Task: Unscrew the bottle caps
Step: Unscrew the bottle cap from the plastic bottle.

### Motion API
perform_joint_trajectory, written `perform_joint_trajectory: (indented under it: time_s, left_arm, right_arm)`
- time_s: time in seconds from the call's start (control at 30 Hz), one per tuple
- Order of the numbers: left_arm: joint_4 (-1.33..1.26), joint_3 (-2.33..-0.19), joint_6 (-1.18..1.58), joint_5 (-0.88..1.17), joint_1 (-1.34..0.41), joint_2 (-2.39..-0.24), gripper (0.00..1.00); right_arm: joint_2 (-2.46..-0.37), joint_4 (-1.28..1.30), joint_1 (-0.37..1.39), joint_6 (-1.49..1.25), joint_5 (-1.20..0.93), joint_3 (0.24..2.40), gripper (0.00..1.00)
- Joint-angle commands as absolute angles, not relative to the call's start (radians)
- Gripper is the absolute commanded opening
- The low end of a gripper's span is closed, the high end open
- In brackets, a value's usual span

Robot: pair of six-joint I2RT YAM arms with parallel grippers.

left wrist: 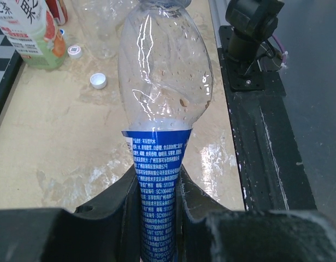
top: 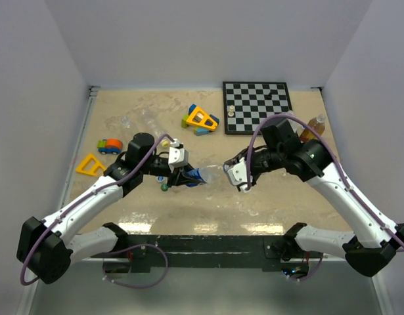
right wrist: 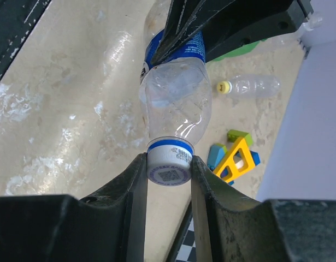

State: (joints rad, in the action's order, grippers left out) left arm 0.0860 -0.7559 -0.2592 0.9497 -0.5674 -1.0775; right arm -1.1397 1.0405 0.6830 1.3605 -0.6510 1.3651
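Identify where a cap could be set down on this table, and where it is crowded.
Bare tabletop lies along the near edge, between that edge and the clear bottle held mid-table. Crowded: the far side, with toy blocks and the chessboard, and the left, with the toy car.

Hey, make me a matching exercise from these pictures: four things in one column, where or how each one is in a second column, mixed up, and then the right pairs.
Column one:
1. left gripper
2. right gripper
3. chessboard
4. yellow-capped bottle

Column two:
A. lying on its side on the table
B. closed on the white cap
C. at the table's far edge, right of centre
D. clamped on the blue label of the clear bottle

Pairs: 1-D, 2-B, 3-C, 4-A
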Motion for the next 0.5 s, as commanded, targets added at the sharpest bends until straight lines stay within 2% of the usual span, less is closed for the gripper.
perform_joint_trajectory:
  time_s: [0.0, 0.07, 0.13, 0.17, 0.27, 0.33, 0.4, 0.47]
  left_arm:
    - [0.040, -0.815, -0.330, 0.924, -0.568, -1.101, 0.00]
    - [0.022, -0.795, -0.321, 0.907, -0.569, -1.091, 0.00]
    - [0.017, -0.763, -0.308, 0.878, -0.569, -1.066, 0.00]
    - [0.017, -0.752, -0.304, 0.870, -0.569, -1.051, 0.00]
    - [-0.037, -0.704, -0.276, 0.819, -0.577, -1.008, 0.00]
    - [-0.054, -0.678, -0.259, 0.792, -0.581, -0.979, 0.00]
    - [-0.072, -0.657, -0.247, 0.772, -0.583, -0.953, 0.00]
    - [-0.083, -0.649, -0.238, 0.764, -0.584, -0.940, 0.00]
  right_arm:
    - [-1.114, 0.953, 0.736, 1.293, -0.799, 1.338, 0.06]
    - [-1.106, 0.910, 0.735, 1.139, -0.818, 1.336, 0.42]
    - [-1.095, 0.887, 0.726, 0.999, -0.856, 1.348, 0.63]
    - [-1.089, 0.881, 0.713, 0.947, -0.879, 1.354, 0.70]
    - [-1.066, 0.838, 0.655, 0.755, -0.928, 1.361, 0.78]
    - [-1.042, 0.732, 0.606, 0.547, -0.940, 1.329, 0.77]
    - [-1.010, 0.550, 0.583, 0.227, -0.821, 1.272, 0.76]
    - [-0.997, 0.502, 0.575, 0.024, -0.660, 1.250, 0.75]
